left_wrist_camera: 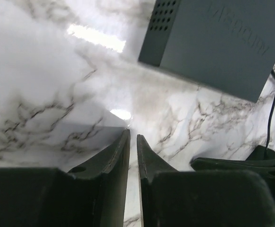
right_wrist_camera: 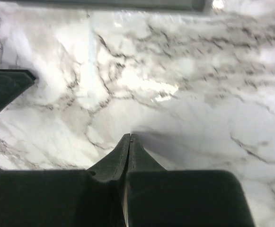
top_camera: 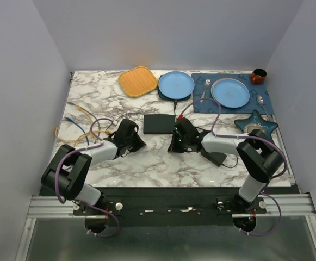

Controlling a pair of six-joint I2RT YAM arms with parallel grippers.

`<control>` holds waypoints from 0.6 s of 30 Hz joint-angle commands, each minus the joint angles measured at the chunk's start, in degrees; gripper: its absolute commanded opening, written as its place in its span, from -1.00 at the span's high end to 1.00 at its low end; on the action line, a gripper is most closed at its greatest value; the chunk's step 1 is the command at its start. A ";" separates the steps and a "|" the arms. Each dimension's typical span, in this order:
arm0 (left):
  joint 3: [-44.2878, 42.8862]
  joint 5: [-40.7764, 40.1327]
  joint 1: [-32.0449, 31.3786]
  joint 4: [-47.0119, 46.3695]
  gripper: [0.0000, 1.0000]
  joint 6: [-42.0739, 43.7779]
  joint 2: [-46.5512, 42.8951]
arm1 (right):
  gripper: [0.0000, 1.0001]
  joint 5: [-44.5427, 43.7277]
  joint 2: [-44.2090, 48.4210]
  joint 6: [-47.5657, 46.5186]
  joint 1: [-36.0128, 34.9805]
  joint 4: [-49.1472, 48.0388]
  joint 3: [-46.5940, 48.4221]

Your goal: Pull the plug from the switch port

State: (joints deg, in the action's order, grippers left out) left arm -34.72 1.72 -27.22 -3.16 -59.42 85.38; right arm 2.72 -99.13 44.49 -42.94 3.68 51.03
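The switch (top_camera: 159, 124), a flat black box, lies in the middle of the marble table; the left wrist view shows its vented corner (left_wrist_camera: 222, 42). A thin black cable (top_camera: 177, 109) leaves its far right corner. The plug and the port are too small to make out. My left gripper (top_camera: 140, 143) sits low over the marble just left of and nearer than the switch, its fingers (left_wrist_camera: 120, 156) a narrow gap apart with nothing between them. My right gripper (top_camera: 174, 144) hangs near the switch's right front corner, its fingertips (right_wrist_camera: 129, 138) pressed together and empty.
A thicker black power brick (top_camera: 218, 158) lies under the right arm. Behind the switch are an orange mat (top_camera: 138, 81), a blue plate (top_camera: 176, 85), and a placemat (top_camera: 201, 103) with another plate, fork and spoon. A star dish (top_camera: 255, 123) is right; yellow and blue cables (top_camera: 76, 122) are left.
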 commanded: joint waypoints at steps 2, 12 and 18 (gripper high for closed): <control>2.29 -5.83 0.24 7.44 0.50 0.88 -7.77 | 0.87 -5.78 4.82 1.74 0.22 3.95 -3.92; -5.98 -9.54 2.44 18.19 -0.51 12.12 -18.38 | 0.42 -0.98 21.68 -11.07 2.25 -5.07 -8.83; -5.97 -14.88 0.94 21.69 -0.97 13.98 -25.43 | -0.01 -4.47 31.36 -21.63 -1.62 -1.93 -6.20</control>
State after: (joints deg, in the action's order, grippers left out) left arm -39.86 -7.31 -25.47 13.45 -48.82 63.18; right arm 0.12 -72.58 31.77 -42.19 2.48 43.64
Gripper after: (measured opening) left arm 0.984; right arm 0.481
